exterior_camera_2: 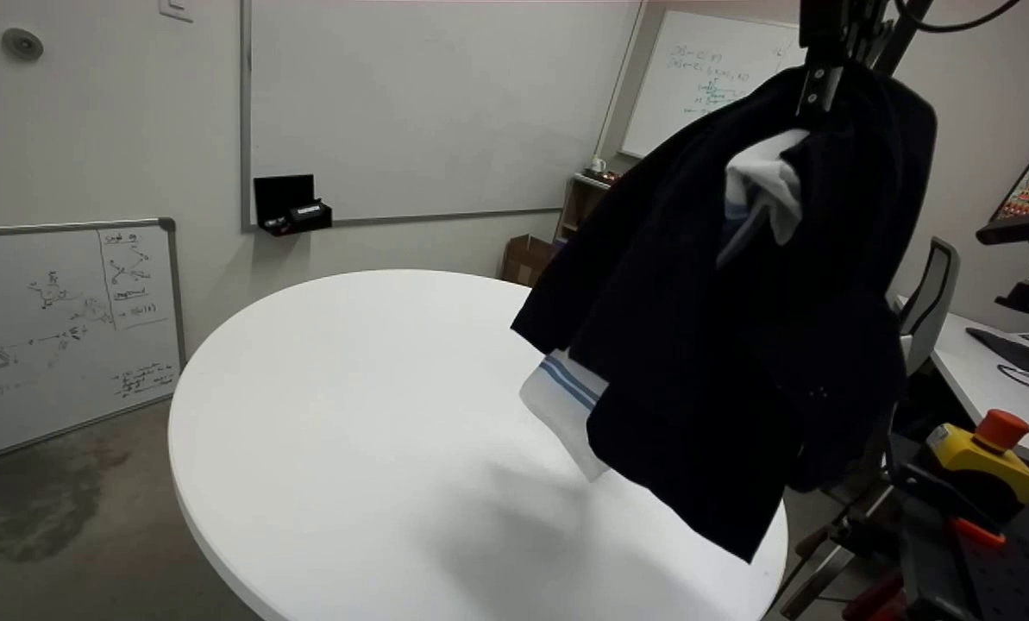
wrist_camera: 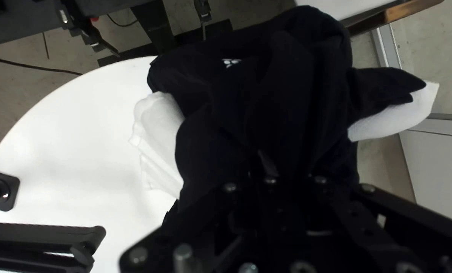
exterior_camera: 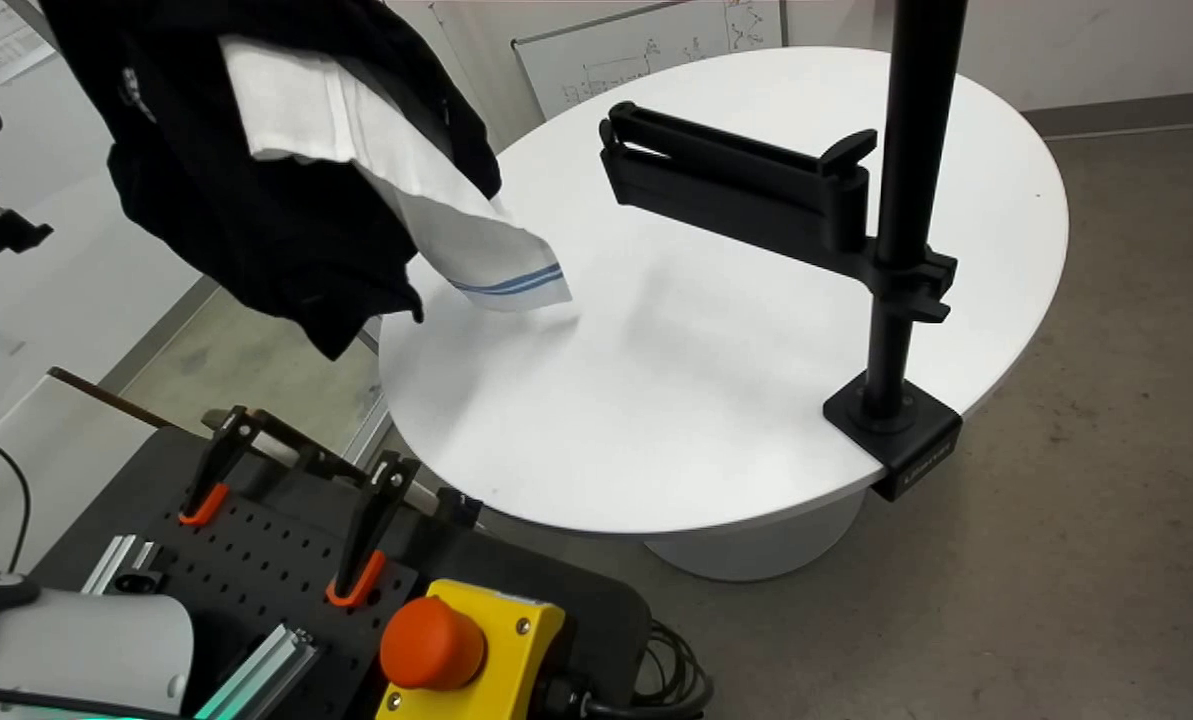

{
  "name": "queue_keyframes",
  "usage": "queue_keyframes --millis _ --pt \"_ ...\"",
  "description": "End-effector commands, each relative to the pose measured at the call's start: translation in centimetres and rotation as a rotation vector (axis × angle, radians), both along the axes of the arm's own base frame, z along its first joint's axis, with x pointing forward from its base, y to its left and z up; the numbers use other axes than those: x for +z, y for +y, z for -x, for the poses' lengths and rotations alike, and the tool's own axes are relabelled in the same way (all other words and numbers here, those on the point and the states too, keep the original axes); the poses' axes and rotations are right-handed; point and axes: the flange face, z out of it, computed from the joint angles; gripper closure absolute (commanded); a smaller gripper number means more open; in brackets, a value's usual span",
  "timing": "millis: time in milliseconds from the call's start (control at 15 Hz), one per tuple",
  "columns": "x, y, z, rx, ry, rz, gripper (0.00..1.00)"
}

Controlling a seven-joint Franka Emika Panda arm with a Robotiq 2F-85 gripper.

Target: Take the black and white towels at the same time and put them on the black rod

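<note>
My gripper is shut on the black towel and the white towel, which hang bunched together in the air. The gripper also shows in the wrist view, where its fingertips are dark against the black cloth. The white towel sticks out of the black towel, its blue-striped end hanging over the table. In the wrist view the white towel shows on both sides of the black towel. The black rod is bare; it also shows in the wrist view.
The tall black upright pole is clamped to the edge of the round white table. A dark cart with clamps and a yellow box with a red button stands beside the table. Whiteboards line the walls.
</note>
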Motion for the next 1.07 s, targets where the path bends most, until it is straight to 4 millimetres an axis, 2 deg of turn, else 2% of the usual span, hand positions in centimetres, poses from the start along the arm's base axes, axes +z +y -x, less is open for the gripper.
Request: queue_keyframes --millis 0,133,267,467,600,1000 --pt "3.8 -1.3 1.6 -0.035 -0.053 0.001 0.97" --pt "5.0 -1.7 2.3 0.014 -0.039 -0.029 0.97" --pt "6.1 -2.5 2.3 -0.065 -0.078 -0.013 0.97" --pt "6.6 -4.0 2.7 -0.122 -0.083 -0.026 0.97" --pt "6.4 -5.5 3.5 -0.163 -0.079 -0.032 0.97" --pt "4.2 -10.3 7.9 -0.29 -0.052 -0.05 0.97"
